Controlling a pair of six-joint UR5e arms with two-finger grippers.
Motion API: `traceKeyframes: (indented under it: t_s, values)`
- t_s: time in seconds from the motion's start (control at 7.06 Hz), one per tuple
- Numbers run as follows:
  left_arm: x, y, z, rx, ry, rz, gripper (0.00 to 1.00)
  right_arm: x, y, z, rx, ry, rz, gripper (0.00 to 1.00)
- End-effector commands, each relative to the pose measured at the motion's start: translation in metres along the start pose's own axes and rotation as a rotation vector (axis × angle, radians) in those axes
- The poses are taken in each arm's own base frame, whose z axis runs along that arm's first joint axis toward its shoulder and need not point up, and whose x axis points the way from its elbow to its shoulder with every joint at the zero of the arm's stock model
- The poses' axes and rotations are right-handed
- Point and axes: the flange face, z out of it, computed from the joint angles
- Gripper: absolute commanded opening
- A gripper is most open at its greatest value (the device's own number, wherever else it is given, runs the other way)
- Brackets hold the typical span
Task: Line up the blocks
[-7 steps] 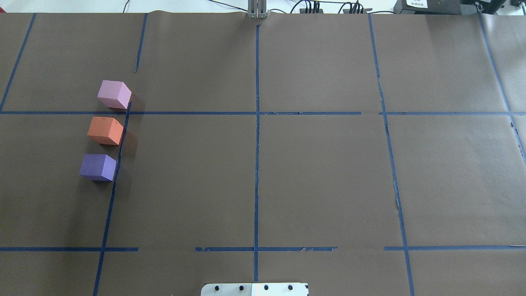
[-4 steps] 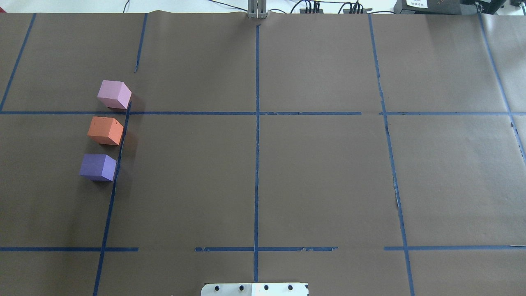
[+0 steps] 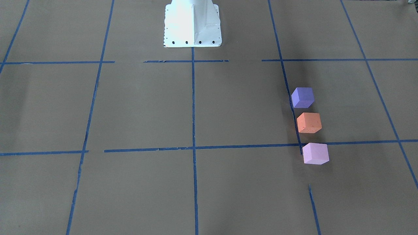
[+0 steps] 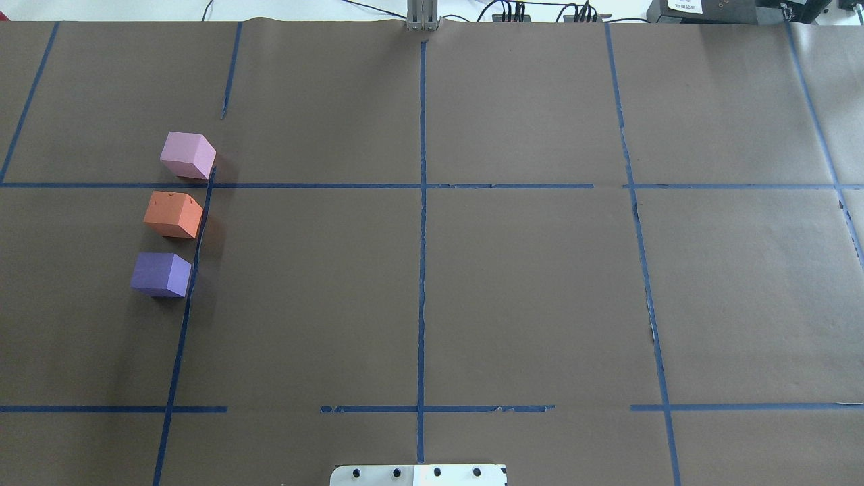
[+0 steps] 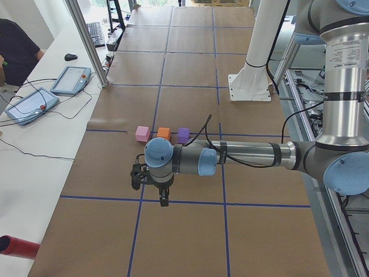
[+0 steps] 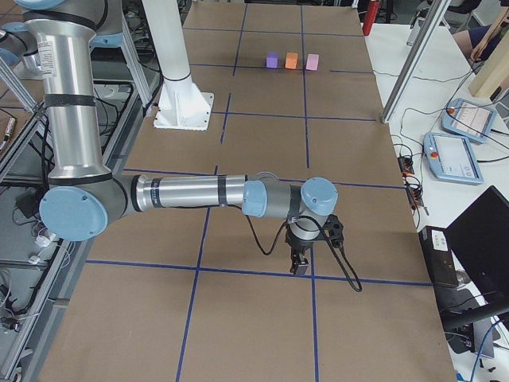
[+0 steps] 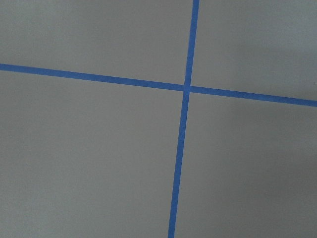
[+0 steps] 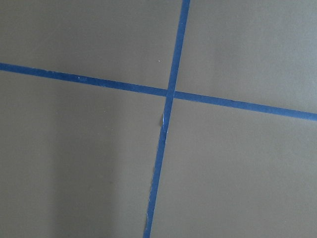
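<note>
Item 1, blocks. 3 blocks stand on the brown paper-covered surface (image 4: 526, 290), on the robot's left half. The purple block (image 4: 160, 274) is nearest the robot, the orange block (image 4: 173, 214) is in the middle, and the pink block (image 4: 187, 154) is farthest out. They form 1 nearly straight row running away from the robot, apart from each other by narrow gaps. The row lies just beside a lengthwise blue tape line (image 4: 196, 256), on its outer, left-hand side. The pink block sits just past the cross line of tape; the other 2 sit on the robot's side of it.

Item 2, left pincer (image 5: 164, 202). Seen in the left side view only, it hangs pointing down over a tape crossing, nearer the left end of the surface than the blocks and clearly apart from them. It touches no block. Whether its fingers are apart or together cannot be told.

Item 3, right pincer (image 6: 301, 269). Seen in the right side view only, it hangs pointing down over a tape crossing near the right end, well apart from the row. Its finger state cannot be told either.

Item 4. Both wrist cameras show only bare paper and 1 tape crossing each.
</note>
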Motion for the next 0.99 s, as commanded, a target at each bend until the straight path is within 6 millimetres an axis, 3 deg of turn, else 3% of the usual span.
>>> traceKeyframes:
  t_s: [0.0,0.42,0.85]
  values:
    - [-0.001,0.001,0.0,0.0,-0.001,-0.002,1.0,0.0,0.0,0.0,0.0,0.0,0.0,1.0]
    - [-0.003,0.006,-0.028,0.035,0.002,-0.032,1.0,0.0,0.0,0.0,0.0,0.0,0.0,1.0]
    - [0.0,0.009,-0.034,0.019,-0.002,-0.054,1.0,0.0,0.0,0.0,0.0,0.0,0.0,1.0]
